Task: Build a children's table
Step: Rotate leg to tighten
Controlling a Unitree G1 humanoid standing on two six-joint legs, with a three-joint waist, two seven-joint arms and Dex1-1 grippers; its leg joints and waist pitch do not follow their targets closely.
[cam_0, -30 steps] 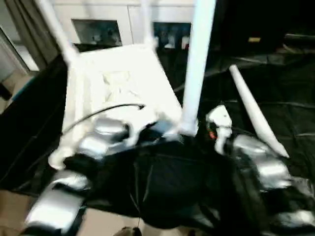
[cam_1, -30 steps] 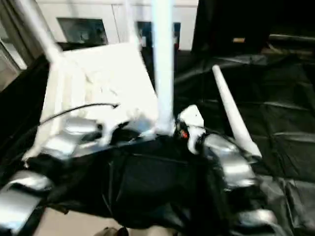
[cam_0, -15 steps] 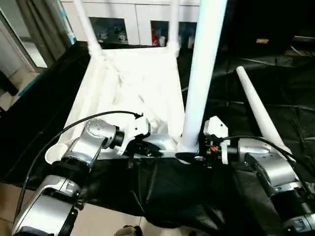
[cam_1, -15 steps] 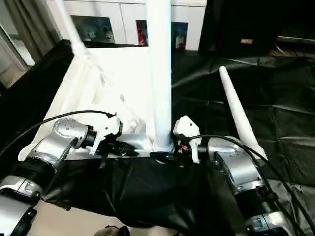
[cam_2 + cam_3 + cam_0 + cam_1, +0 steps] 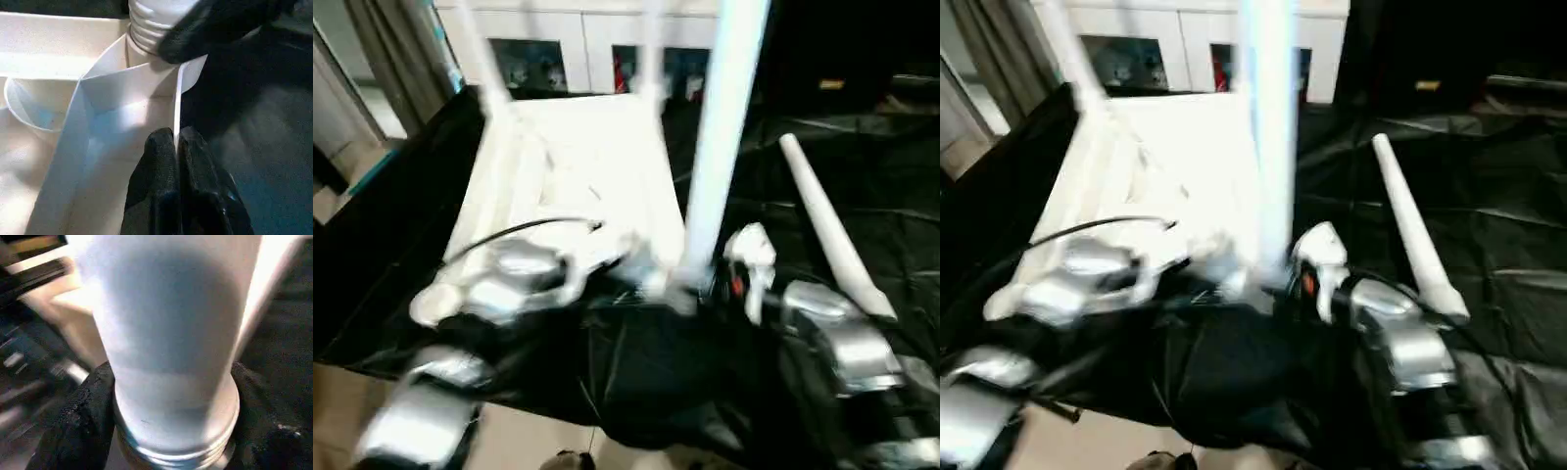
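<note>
Right wrist view: leg [image 5: 166,333] stands threaded into tabletop's [image 5: 578,157] corner socket [image 5: 161,73].

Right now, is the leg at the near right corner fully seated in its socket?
Not fully: the leg stands upright in the corner socket, but its threaded rings remain exposed above the rim, with the right end effector around its base.

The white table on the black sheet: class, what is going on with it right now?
A humanoid robot is assembling a children's table. The tabletop lies upside down on a black sheet. The right gripper has its fingers around the threaded base of an upright leg at the near corner socket. The left gripper is shut on the thin edge wall of the top beside that socket. Two legs stand at the far corners, and one spare leg lies on the sheet to the right.
</note>
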